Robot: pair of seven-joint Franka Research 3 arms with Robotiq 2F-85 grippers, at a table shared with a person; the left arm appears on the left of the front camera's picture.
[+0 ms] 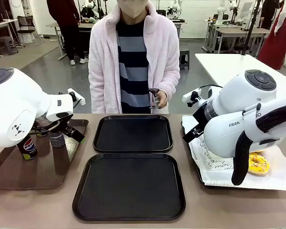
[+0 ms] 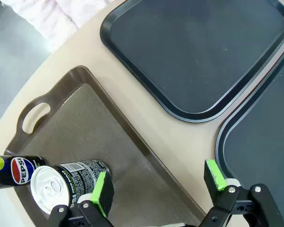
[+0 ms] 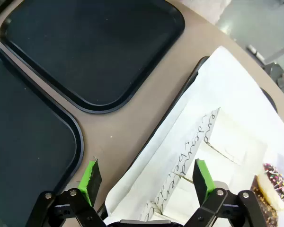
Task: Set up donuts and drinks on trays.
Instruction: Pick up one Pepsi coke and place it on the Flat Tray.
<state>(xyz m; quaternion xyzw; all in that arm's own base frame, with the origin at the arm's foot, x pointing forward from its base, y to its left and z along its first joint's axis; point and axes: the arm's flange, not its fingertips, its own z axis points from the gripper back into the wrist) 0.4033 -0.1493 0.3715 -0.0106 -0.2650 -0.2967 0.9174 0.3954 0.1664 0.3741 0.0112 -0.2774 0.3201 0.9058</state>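
Observation:
Two black trays lie bare in the middle, the far one (image 1: pixel 133 133) and the near one (image 1: pixel 129 187). My left gripper (image 2: pixel 157 182) hangs open over the brown tray (image 2: pixel 85 127). A grey-and-black drink can (image 2: pixel 66 179) stands just outside one of its fingers (image 2: pixel 102 189), with a Pepsi can (image 2: pixel 14 169) beyond it. My right gripper (image 3: pixel 146 177) is open above the edge of the paper-lined tray (image 3: pixel 227 90), near a white sleeve with script (image 3: pixel 189 161). A chocolate donut (image 3: pixel 273 184) and a yellow donut (image 1: pixel 258 163) lie on that paper. The person holds a small handheld device.
The person stands at the far edge behind the far tray. The brown handled tray (image 1: pixel 38 167) fills the table's left side, the paper-lined tray (image 1: pixel 214 171) the right. Bare tabletop (image 2: pixel 180 137) shows in strips between the trays.

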